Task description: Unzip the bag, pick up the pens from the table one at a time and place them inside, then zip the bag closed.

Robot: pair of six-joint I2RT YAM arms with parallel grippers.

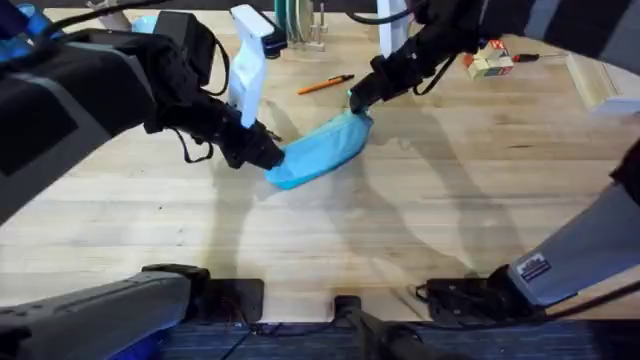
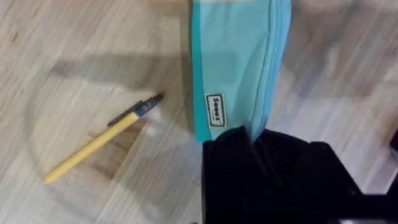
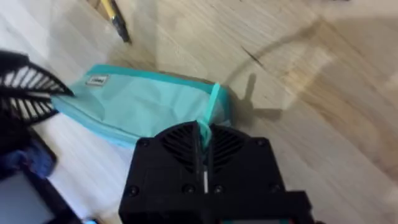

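Observation:
The light-blue bag (image 1: 320,150) lies slanted in the middle of the table (image 1: 400,230). My left gripper (image 1: 268,155) is shut on its near-left end, seen close in the left wrist view as black fingers (image 2: 236,149) pinching the bag (image 2: 233,62) fabric beside a small label. My right gripper (image 1: 358,100) is shut on the bag's far-right end, where the right wrist view shows the gripper (image 3: 202,134) clamped on a turquoise tab of the bag (image 3: 143,102). An orange pen (image 1: 325,85) lies behind the bag. A yellow pen (image 2: 99,142) lies beside the bag's left end.
A white upright piece is part of the left arm. A small coloured box (image 1: 487,62) and a thin red-and-black tool (image 1: 525,57) sit at the back right, with a wooden piece (image 1: 595,80) at the far right. Bare wood stretches in front of the bag.

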